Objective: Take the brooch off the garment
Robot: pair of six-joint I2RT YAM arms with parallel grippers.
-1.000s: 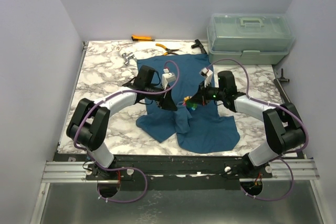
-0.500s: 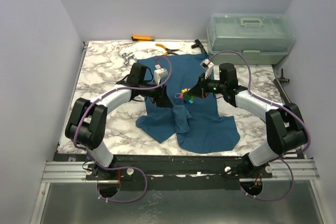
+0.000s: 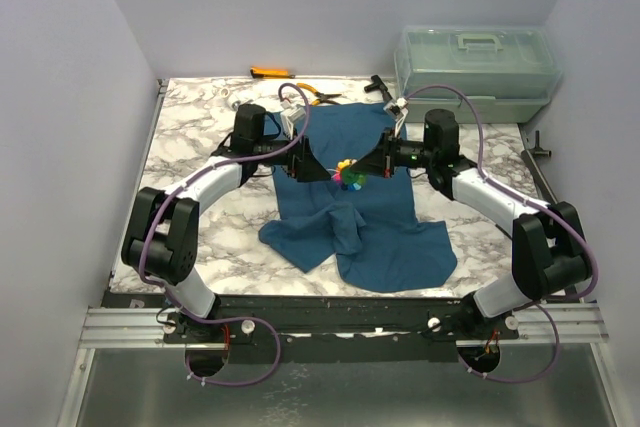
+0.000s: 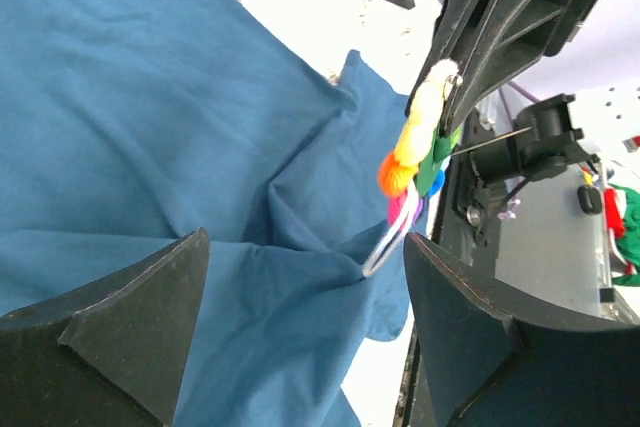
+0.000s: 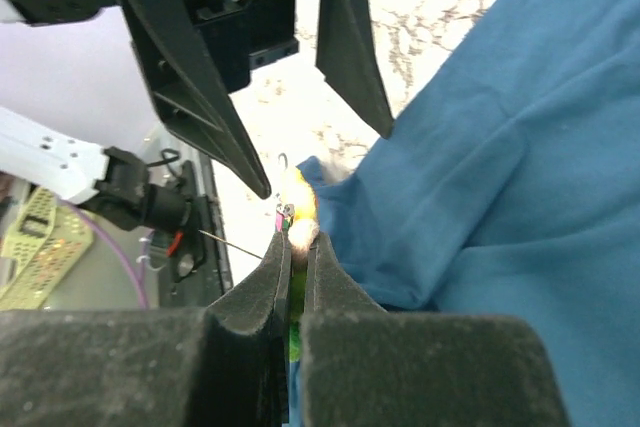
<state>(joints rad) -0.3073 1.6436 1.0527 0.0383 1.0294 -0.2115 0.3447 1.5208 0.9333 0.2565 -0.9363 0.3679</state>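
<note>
The garment (image 3: 375, 222), a dark teal T-shirt, lies crumpled on the marble table. My right gripper (image 3: 367, 169) hangs well above its middle, shut on the brooch (image 3: 349, 176), a small cluster of yellow, orange, green and magenta beads. In the left wrist view the brooch (image 4: 412, 152) hangs from the right fingers, and its wire loop (image 4: 385, 247) hangs in the air above a puckered fold of garment (image 4: 150, 117). My left gripper (image 4: 305, 317) stands open over that fold, holding nothing. The right wrist view shows the brooch (image 5: 297, 222) pinched at my right gripper (image 5: 296, 247), with the garment (image 5: 500, 167) to the right.
A translucent green toolbox (image 3: 478, 72) stands at the back right. Orange-handled pliers (image 3: 320, 97), a yellow-handled tool (image 3: 270, 73), a metal piece (image 3: 240, 109) and a black tool (image 3: 378, 87) lie along the back edge. A thin pin (image 4: 490, 142) sticks out sideways from the brooch.
My left gripper has opened, let go of the cloth and moved up and toward the far side. My right gripper has risen with the brooch in it.
</note>
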